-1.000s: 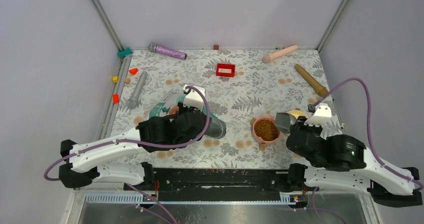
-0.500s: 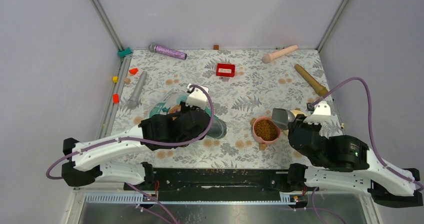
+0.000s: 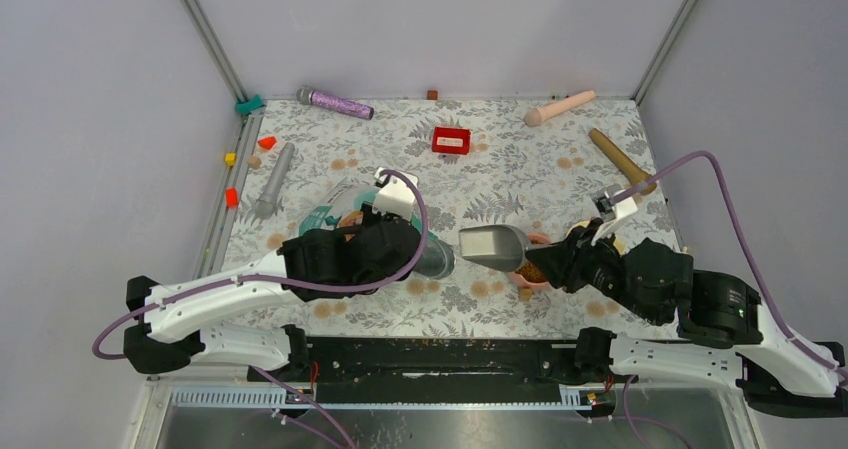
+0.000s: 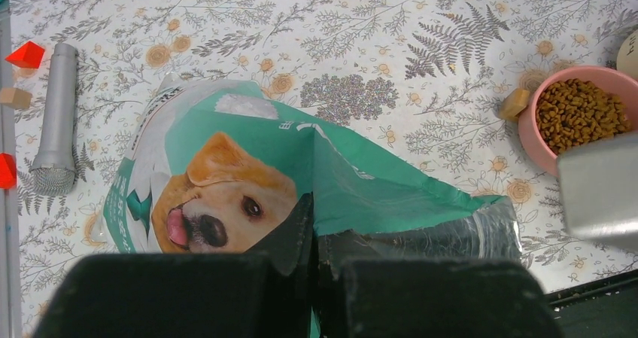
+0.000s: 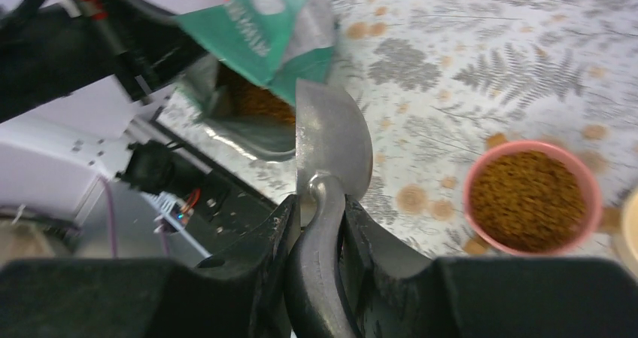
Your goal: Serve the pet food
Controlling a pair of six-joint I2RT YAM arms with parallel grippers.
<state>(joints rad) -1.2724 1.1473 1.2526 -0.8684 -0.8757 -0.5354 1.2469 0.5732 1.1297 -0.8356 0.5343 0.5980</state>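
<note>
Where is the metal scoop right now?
Top view, right of centre: the scoop, held in the right gripper, hangs between the bag and the pink bowl.

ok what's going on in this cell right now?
Pet food serving, mid-cycle. The left gripper is clamped on the edge of the teal dog food bag, holding its mouth open toward the right arm. The right gripper grips the metal scoop by its handle, aimed at the opening, where kibble shows inside. The scoop looks empty. The pink bowl is already nearly full, so this is probably a trip for more.
</note>
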